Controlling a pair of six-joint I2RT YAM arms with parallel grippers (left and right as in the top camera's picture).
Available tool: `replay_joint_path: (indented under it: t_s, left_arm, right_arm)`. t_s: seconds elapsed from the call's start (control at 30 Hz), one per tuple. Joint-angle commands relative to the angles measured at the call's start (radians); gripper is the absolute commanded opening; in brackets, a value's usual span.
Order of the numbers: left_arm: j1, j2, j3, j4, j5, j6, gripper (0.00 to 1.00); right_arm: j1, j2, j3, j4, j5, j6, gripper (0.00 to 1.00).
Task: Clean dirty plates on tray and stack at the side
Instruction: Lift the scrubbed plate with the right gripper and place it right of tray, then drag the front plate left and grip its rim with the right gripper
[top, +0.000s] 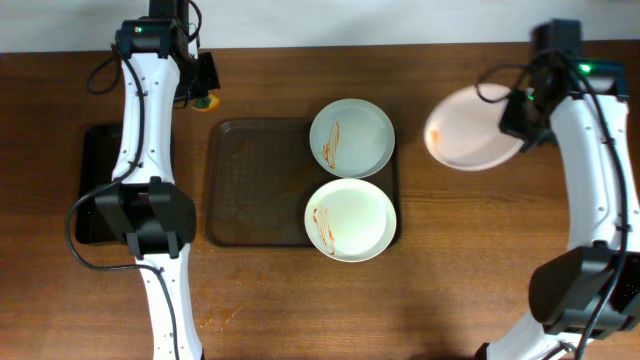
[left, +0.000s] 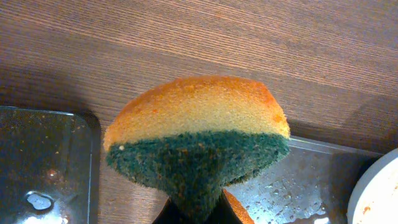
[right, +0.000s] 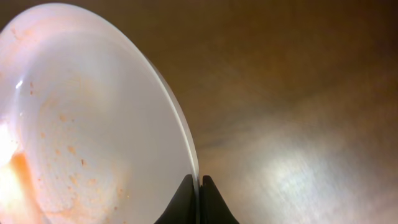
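The brown tray (top: 260, 185) lies on the wooden desk (top: 480, 260), a little left of the middle. Two of the plates are in its right part. The upper plate (top: 352, 137) sits at the tray's far right corner and has an orange-brown streak on its left side. The lower plate (top: 350, 220) sits at the near right corner, with streaks also on its left side. The rims of these two plates touch or nearly touch. The left part of the tray is bare, and in the left wrist view water drops lie on it.

The right hand (right: 199, 196) is closed on the rim of the third plate (top: 470, 128) and pinches its edge between both fingers. This plate is to the right of the tray, apart from it, over the desk; whether it touches the desk I cannot tell. Orange specks and a smear show on its inner face.

The left hand (top: 204, 88) grips a sponge (left: 199, 140) with an orange-yellow layer and a dark green scrubbing layer. It is beyond the tray's far left corner, over the desk. A smaller black tray (top: 95, 185) lies to the left of the brown one, and its surface looks wet and dirty.
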Motion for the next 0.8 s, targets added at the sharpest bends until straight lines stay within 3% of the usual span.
replay_joint_path:
  t_s: [0.0, 0.17, 0.23, 0.27, 0.3, 0.33, 0.43, 0.53, 0.67, 0.77]
  left_arm:
    - [-0.001, -0.003, 0.000, 0.006, -0.017, -0.013, 0.00]
    - [-0.001, -0.003, 0.000, 0.010, -0.016, -0.013, 0.01]
    - [-0.003, -0.003, 0.000, 0.010, -0.016, -0.013, 0.00]
    - [-0.003, -0.003, 0.000, 0.009, -0.016, -0.013, 0.00]
    - [-0.003, -0.003, 0.000, 0.009, -0.016, -0.013, 0.01]
    - [-0.003, -0.003, 0.000, 0.009, -0.016, -0.013, 0.00]
    - [-0.003, -0.003, 0.000, -0.002, -0.015, -0.013, 0.01]
    - [-0.004, -0.003, 0.000, -0.013, -0.008, -0.013, 0.01]
    - [-0.018, -0.003, 0.000, -0.013, -0.008, -0.013, 0.01]
    - [-0.025, -0.003, 0.000, -0.013, -0.008, -0.013, 0.01]
  right_arm:
    - [-0.068, -0.012, -0.152, 0.048, -0.049, 0.043, 0.04]
    - [-0.073, -0.012, -0.465, 0.355, -0.045, 0.054, 0.04]
    - [-0.073, -0.012, -0.523, 0.441, -0.045, 0.058, 0.11]
    - [-0.073, -0.013, -0.524, 0.441, -0.053, 0.106, 0.45]
    - [-0.073, -0.016, -0.507, 0.427, -0.115, 0.109, 0.59]
    - [-0.073, -0.018, -0.441, 0.361, -0.213, 0.109, 0.64]
    - [-0.032, -0.045, -0.204, 0.136, -0.447, 0.097, 0.63]
    - [0.149, -0.048, -0.277, 0.081, -0.500, 0.085, 0.63]
    - [0.331, -0.045, -0.550, 0.266, -0.489, 0.201, 0.52]
    - [0.370, -0.040, -0.685, 0.424, -0.489, 0.200, 0.39]
